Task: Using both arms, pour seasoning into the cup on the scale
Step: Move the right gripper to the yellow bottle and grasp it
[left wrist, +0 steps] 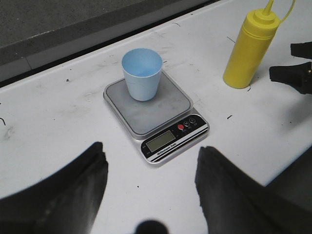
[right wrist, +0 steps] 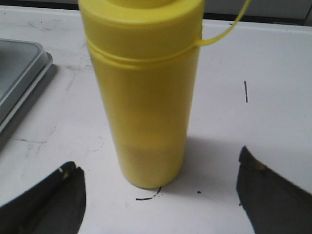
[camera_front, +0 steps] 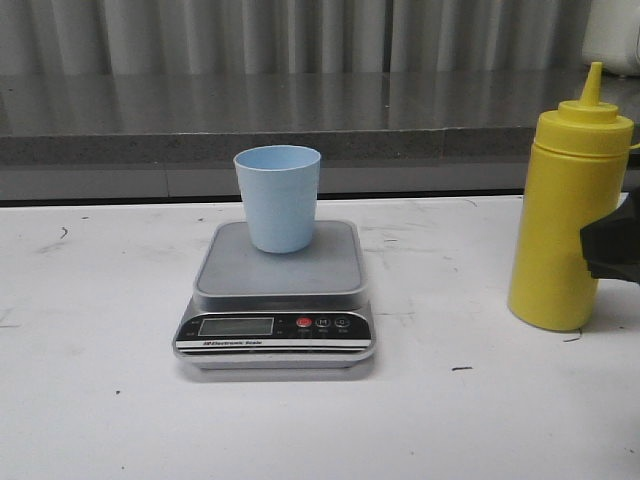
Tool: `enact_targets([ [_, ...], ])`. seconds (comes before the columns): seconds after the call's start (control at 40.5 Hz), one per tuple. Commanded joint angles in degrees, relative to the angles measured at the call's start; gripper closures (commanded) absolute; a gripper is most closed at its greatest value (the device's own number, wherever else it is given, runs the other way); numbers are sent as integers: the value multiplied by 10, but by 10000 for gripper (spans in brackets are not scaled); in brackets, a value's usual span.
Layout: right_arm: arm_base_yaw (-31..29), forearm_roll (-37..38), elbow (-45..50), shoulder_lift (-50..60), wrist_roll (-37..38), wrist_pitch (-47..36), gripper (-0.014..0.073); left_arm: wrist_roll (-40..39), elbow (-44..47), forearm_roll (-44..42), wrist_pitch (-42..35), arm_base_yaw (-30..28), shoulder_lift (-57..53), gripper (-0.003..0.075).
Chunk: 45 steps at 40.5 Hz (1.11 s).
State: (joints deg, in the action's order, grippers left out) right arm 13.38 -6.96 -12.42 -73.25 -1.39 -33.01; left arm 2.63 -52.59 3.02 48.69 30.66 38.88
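- Bottle of seasoning stands upright on the white worktop, just ahead of my right fingers and centred in their gap; those fingers are spread wide, neither touching it.
- Left fingers only part open and holding nothing, hanging above the worktop on the display side of the scale.
- Cup: pale blue, tapered, no handle, upright on the grey platform, ahead of my left fingers and well apart from the bottle.
- Handling, my judgement: bottle is smooth, glossy, soft-walled plastic; a hard squeeze would dent it or push seasoning out early. Fill looks low, a darker band near the base, so probably light and tippy.
- Best hold: mid-body, below the ridged shoulder, clear of the cone nozzle and the thin tether loop.
- Cup looks light and rigid; a knock could slide it on the smooth platform.
- Worktop is matte, scuffed with dark marks.
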Motion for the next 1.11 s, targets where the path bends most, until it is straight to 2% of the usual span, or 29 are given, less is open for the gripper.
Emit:
enact_targets([
  [0.0,1,4,-11,-38,-2,-124,-52,-4,-14,3,-42,3,-1,321],
  [0.222,1,70,-11,-158,8,-331,-52,-4,-14,3,-42,3,-1,321],
  [0.37,0,42,-19,-215,8,-405,-52,-4,-14,3,-42,3,-1,321],
  [0.715,0,27,-93,-286,10,-407,-52,-4,-14,3,-42,3,-1,321],
  [0.888,0,15,-123,-312,60,-406,-50,-4,-14,3,-42,3,-1,321],
  [1.085,0,15,-135,-324,63,-406,-23,-4,-14,3,-42,3,-1,321],
])
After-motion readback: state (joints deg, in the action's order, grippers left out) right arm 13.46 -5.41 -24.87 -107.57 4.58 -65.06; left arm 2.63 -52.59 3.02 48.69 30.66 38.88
